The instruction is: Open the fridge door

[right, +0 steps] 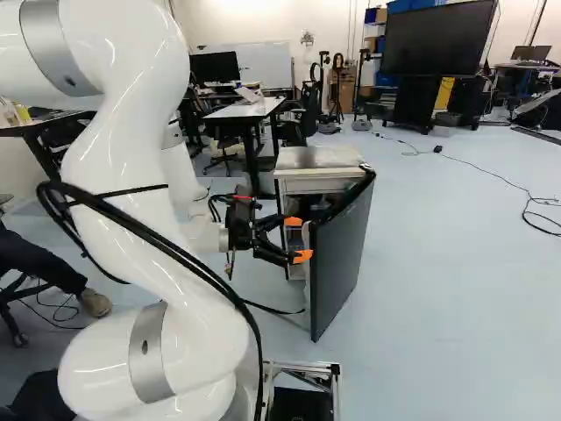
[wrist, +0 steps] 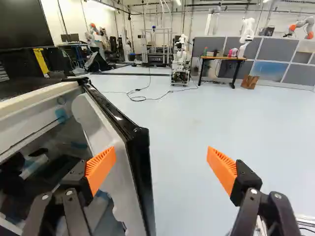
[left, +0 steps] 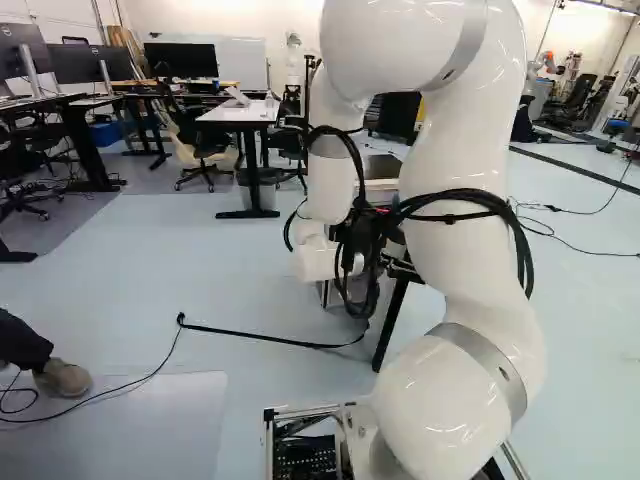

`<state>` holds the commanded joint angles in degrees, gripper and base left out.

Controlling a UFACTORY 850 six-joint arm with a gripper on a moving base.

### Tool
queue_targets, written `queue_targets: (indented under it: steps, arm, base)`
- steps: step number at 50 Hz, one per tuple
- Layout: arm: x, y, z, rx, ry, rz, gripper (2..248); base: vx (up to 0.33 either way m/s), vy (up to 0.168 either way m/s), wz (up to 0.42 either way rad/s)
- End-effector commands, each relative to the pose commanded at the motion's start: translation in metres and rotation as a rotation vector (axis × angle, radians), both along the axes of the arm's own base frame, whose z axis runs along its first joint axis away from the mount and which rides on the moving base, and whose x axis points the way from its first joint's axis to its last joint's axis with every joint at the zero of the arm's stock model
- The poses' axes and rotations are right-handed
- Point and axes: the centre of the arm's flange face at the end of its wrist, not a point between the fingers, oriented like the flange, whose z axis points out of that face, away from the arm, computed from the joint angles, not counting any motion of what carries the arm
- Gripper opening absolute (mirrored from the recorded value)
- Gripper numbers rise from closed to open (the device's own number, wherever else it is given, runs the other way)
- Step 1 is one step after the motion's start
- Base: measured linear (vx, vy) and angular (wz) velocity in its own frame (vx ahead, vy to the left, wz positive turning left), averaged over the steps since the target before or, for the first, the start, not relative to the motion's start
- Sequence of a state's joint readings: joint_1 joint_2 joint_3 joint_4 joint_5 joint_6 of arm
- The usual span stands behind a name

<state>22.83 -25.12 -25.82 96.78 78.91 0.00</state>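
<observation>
In the right base view my gripper (right: pixel 298 239) stands at the near side of the small fridge (right: pixel 320 159), by the door's free edge. The dark fridge door (right: pixel 340 259) is swung out from the body, its white inner side facing the gripper. From the wrist, the gripper (wrist: pixel 161 163) shows wide open. The door (wrist: pixel 140 172) reaches between its fingers, much closer to the one on the inner side. Whether that orange pad (wrist: pixel 101 168) touches the white liner, I cannot tell. My arm mostly hides the fridge (left: pixel 382 166) in the left base view.
A white-topped desk (left: pixel 242 112) stands beyond the fridge. A black strap (left: pixel 265 338) and cables lie on the floor. A person's shoe (left: pixel 62 379) shows at the left of the left base view. Another robot (wrist: pixel 180 61) stands farther off, with a large screen (right: pixel 438 39) behind the fridge.
</observation>
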Motion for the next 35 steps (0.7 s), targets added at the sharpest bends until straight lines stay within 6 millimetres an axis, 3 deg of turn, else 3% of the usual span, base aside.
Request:
queue_targets:
  steps: [13, 35]
  arm:
    - [0.023, -0.003, 0.002, 0.013, -0.033, -0.035, 247]
    - [0.044, -0.042, 0.003, 0.025, -0.062, -0.174, 247]
  base:
    - [0.0, 0.0, 0.0]
    - [0.0, 0.0, 0.0]
